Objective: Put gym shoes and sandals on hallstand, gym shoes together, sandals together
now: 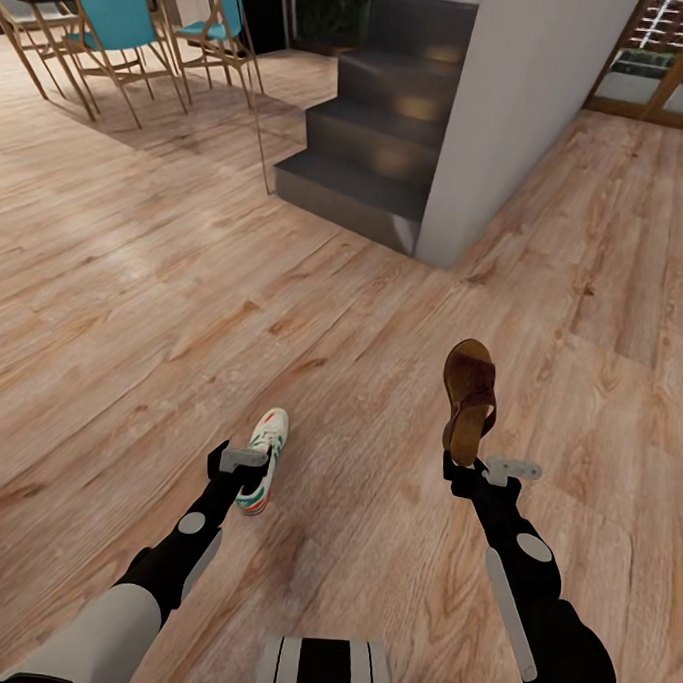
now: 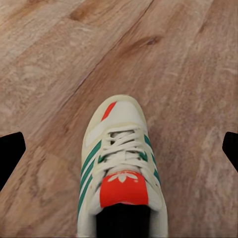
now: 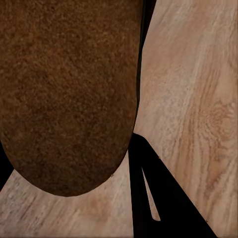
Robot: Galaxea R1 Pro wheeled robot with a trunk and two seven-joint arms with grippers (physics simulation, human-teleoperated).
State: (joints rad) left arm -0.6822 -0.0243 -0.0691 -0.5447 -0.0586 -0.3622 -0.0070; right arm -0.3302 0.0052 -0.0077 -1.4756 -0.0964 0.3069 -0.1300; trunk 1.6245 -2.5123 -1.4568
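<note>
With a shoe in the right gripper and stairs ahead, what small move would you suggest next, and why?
I would probably turn the base to search for the hallstand. The left gripper is open and empty above a gym shoe on the corridor floor, and the right gripper holds a sandal; ahead are the stairs and dining chairs, so carrying on forward looks unhelpful.

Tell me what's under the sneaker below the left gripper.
Under the gym shoe below the left gripper is bare wood floor. The patch directly beneath its sole is covered by the shoe itself.
</note>
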